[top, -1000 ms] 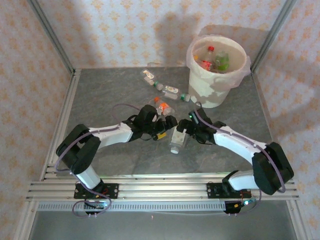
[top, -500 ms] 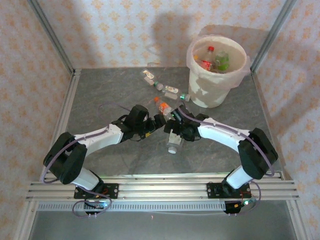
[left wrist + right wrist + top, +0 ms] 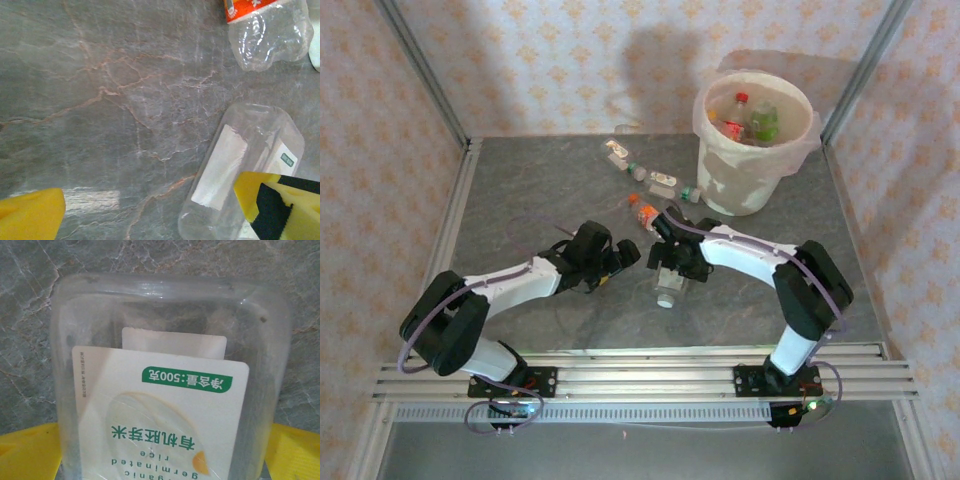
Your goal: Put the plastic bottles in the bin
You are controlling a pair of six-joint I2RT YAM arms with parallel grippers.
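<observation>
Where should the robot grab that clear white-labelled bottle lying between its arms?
Probably across the wide, flat-sided body of the bottle, coming straight down from above. It lies on its side on the table, both long sides free, and the open yellow fingers of the right end effector stand one on each side.

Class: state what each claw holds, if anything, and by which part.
Nothing is held. The right claw, open, straddles the white-labelled bottle at its body; the left claw is open, empty.

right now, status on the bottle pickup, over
left jaws open, empty. right jaws open, straddling the white-label bottle lying on the table, not gripped. orange-label bottle just beyond. bin at far right corner, nothing blocking the lift.
</observation>
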